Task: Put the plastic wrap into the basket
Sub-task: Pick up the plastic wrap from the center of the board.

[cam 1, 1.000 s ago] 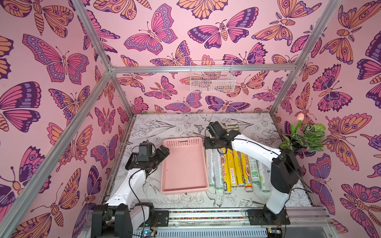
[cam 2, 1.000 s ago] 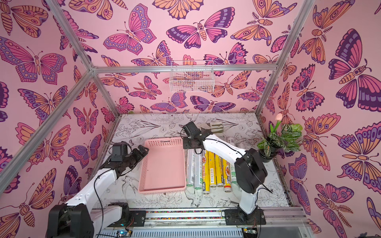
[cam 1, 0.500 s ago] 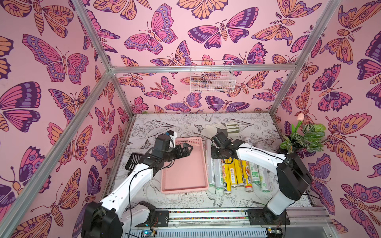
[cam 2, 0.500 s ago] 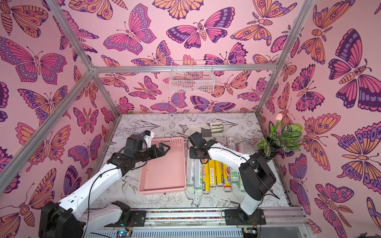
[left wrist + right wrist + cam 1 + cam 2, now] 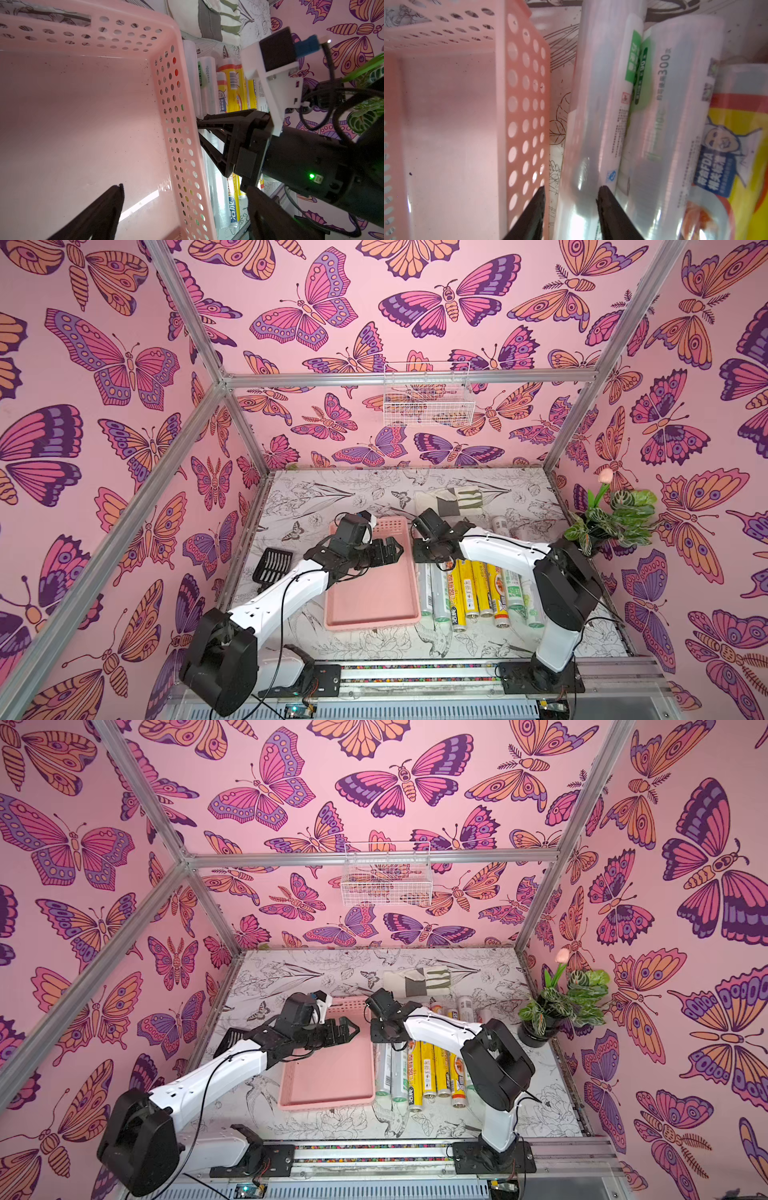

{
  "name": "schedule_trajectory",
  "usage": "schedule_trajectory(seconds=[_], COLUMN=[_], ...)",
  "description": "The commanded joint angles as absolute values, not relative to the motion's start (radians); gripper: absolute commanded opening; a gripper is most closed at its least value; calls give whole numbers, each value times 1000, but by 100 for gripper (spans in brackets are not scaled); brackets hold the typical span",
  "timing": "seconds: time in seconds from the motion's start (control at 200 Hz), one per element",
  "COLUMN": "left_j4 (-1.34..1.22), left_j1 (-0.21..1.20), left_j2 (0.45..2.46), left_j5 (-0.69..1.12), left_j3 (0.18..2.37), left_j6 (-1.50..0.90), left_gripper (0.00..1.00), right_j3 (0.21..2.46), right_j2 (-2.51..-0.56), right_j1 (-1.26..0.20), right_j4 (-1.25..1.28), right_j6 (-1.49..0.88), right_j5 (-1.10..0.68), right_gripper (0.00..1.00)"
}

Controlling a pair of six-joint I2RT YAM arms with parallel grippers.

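The basket (image 5: 370,601) sits empty in the middle of the surface (image 5: 374,493), its long side running from near to far. The plastic wrap (image 5: 469,593) lies just right of it, the rolls side by side in a row. Each roll's long axis runs parallel to the basket's long wall, with one end towards the near edge and the other towards the far wall. Lined up this way, a roll should need only a lift and a short move left, with no turning, since the basket looks slightly longer than the rolls.

The right end effector (image 5: 572,191) is down on the whitish roll nearest the basket (image 5: 591,124). Its gap is narrow. One finger sits between that roll and the basket wall, the other between it and the next roll, and they appear to be clamping it. The grip is near the middle of the roll rather than the far end, so the near end will probably not sag or swing much when it is lifted.

The left end effector (image 5: 392,551) hovers over the far half of the basket, spread wide and holding nothing, its fingers pointing right. It is probably there to steady or receive the roll.
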State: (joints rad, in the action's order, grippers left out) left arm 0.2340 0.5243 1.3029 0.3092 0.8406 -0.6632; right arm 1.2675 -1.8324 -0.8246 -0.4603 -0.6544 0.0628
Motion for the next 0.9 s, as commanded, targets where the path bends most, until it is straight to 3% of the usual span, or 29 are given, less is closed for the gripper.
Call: schedule_trajectory(seconds=[0.0,0.566,0.896], left_j4=[224,200,200], left_j1=[528,528,528], left_j2=[1327,1354,1356], left_j5=[302,289,258], left_j3=[850,847,841], left_j6=[-672,-683,-705], left_gripper=[98,98,98], right_j3=[1308,1346,1340], right_j2=[-1867,-1885,-1922], right_j1=[-839,-888,-886], right_j4=[-526,-601,-565], right_j6=[-649,-649,-668], right_j5=[116,232,193], right_gripper=[48,53,52])
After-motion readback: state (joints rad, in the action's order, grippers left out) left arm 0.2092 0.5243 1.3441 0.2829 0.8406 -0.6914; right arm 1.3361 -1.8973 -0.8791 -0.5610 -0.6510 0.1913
